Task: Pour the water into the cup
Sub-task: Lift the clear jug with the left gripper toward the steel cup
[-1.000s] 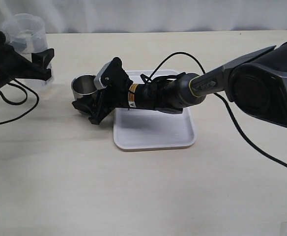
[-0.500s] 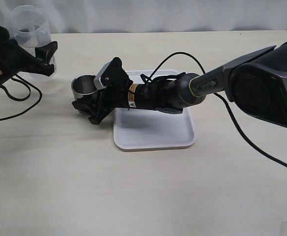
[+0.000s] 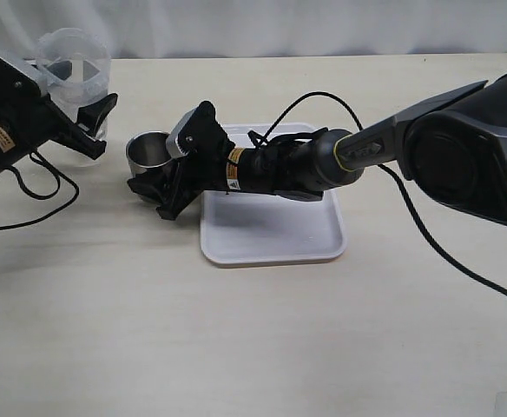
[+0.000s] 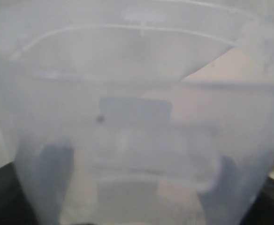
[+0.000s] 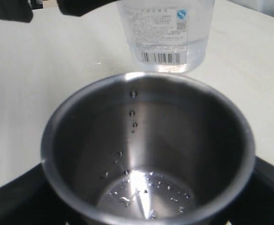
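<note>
The steel cup (image 3: 148,149) stands on the table left of the tray. My right gripper (image 3: 154,176) is shut on the cup, with black jaws at either side of it. In the right wrist view the cup (image 5: 184,140) fills the frame, with only droplets on its bottom. My left gripper (image 3: 82,97) is shut on the transparent plastic container (image 3: 74,59), held off the table up and left of the cup. The container (image 5: 165,33), with a barcode label, shows just beyond the cup's rim; clear water (image 5: 195,49) shows low in it. The container (image 4: 137,117) blurs the whole left wrist view.
A white tray (image 3: 271,230) lies under my right arm, to the right of the cup. Black cables run over the tray and across the table to the right. A cable loops on the table beneath my left arm (image 3: 10,130).
My left gripper has carried the container right, toward the cup. My right gripper and the cup have not moved.
</note>
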Action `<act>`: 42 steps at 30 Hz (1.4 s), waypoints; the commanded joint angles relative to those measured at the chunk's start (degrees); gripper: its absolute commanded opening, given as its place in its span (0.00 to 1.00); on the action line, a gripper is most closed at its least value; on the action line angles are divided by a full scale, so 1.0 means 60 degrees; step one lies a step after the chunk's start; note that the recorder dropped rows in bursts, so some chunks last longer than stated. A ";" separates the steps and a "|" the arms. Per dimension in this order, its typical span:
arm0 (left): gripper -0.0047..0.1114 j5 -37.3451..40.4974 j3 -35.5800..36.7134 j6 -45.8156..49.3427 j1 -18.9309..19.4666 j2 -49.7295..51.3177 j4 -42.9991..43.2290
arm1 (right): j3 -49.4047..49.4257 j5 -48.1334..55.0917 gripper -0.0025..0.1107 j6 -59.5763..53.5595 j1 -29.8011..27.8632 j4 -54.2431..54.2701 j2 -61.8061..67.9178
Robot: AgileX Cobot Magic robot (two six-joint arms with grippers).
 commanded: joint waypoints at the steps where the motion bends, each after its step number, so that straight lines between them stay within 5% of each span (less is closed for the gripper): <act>1: 0.04 -0.0574 -0.0093 0.0191 -0.0006 -0.0040 0.0040 | 0.0039 0.0473 0.06 0.0033 -0.0057 -0.0131 0.0036; 9: 0.04 0.0306 -0.0579 0.0191 -0.0159 -0.0040 0.0810 | 0.0039 0.0473 0.06 0.0033 -0.0057 -0.0131 0.0036; 42: 0.04 0.0499 -0.0578 0.2482 -0.0235 -0.0040 0.0938 | 0.0039 0.0473 0.06 0.0033 -0.0057 -0.0131 0.0036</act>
